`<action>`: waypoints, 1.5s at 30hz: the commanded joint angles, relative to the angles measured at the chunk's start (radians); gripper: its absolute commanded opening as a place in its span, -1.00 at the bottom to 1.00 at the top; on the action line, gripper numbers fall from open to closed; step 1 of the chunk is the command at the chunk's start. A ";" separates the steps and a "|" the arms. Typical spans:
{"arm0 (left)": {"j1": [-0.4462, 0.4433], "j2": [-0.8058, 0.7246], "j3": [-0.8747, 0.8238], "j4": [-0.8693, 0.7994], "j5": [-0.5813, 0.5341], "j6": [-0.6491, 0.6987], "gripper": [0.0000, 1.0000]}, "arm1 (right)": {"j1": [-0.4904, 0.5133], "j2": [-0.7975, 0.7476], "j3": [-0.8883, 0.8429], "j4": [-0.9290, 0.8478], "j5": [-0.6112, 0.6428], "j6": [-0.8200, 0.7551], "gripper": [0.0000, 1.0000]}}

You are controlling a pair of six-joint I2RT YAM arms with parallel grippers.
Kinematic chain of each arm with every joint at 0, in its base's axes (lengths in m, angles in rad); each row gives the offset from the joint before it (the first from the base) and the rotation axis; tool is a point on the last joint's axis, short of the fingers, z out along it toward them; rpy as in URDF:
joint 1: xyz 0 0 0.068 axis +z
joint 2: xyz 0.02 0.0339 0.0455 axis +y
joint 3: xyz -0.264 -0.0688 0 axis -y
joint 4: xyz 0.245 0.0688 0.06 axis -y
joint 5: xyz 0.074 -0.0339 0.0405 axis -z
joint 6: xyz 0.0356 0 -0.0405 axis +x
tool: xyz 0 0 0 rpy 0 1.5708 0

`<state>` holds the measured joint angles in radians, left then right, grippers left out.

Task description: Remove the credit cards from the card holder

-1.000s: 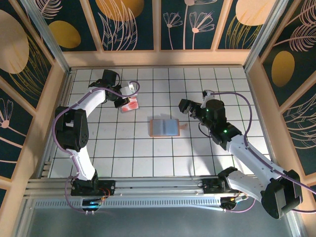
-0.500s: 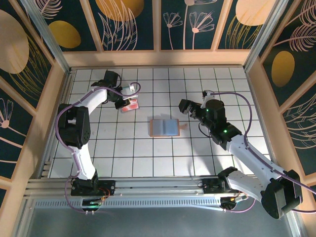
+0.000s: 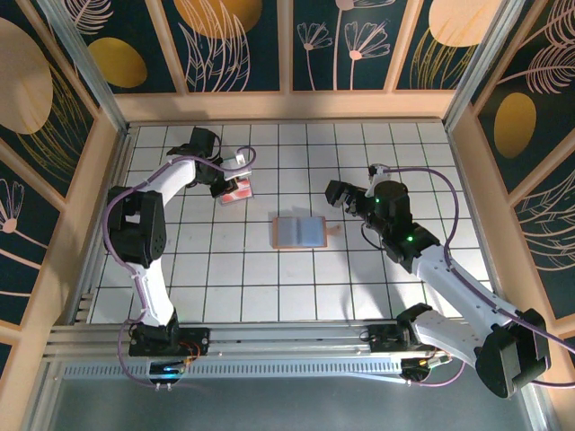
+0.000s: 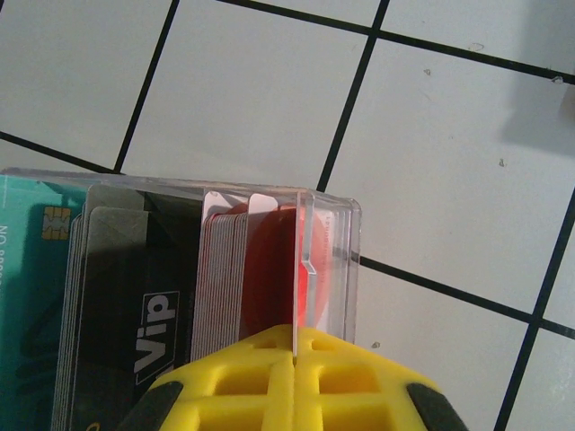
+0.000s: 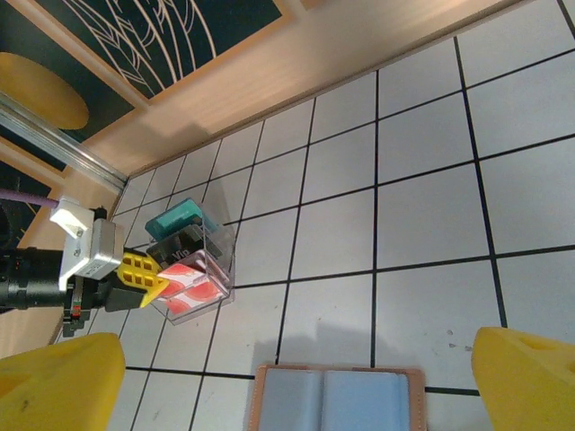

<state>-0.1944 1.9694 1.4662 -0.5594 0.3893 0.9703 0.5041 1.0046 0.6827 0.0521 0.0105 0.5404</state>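
The card holder (image 3: pixel 300 232) lies open and flat mid-table, its grey-blue inside up and a pinkish-brown rim around it; the right wrist view has it (image 5: pixel 340 400) at the bottom edge. The credit cards stand in stacks in a clear plastic box (image 3: pixel 239 189): teal (image 5: pixel 180 218), black (image 5: pixel 184 244) and red-white (image 5: pixel 190 283). My left gripper (image 4: pixel 295 346) is shut on a thin card that it is lowering into that box (image 4: pixel 332 233), beside the red-white cards (image 4: pixel 269 269). My right gripper (image 3: pixel 346 197) hangs open to the right of the card holder, with nothing between its fingers.
Wooden walls (image 3: pixel 287 106) fence the white tiled table on three sides. The box sits near the back left; bare tiles lie between it and the card holder. The arm bases stand at the near edge.
The left arm's elbow has shifted slightly while its gripper stays over the box. The right arm and the card holder have not moved.
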 commanded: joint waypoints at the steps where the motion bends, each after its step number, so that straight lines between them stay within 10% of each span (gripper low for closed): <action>1: 0.004 0.034 0.030 -0.074 0.048 -0.026 -1.00 | 0.004 -0.001 0.009 0.026 0.013 0.019 0.98; 29: -0.019 0.090 0.212 -0.258 -0.038 -0.117 -0.58 | 0.006 -0.038 -0.011 0.020 0.021 0.030 0.98; 43: -0.018 -0.173 0.138 -0.106 -0.089 -0.274 -0.53 | 0.005 -0.059 -0.006 -0.017 0.086 0.023 0.99; 45: -0.019 -0.239 0.075 -0.015 -0.118 -0.348 -0.29 | 0.004 -0.069 -0.008 -0.031 0.110 0.023 0.99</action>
<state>-0.2096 1.8156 1.5990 -0.6868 0.3073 0.7341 0.5041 0.9653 0.6823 0.0429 0.0597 0.5591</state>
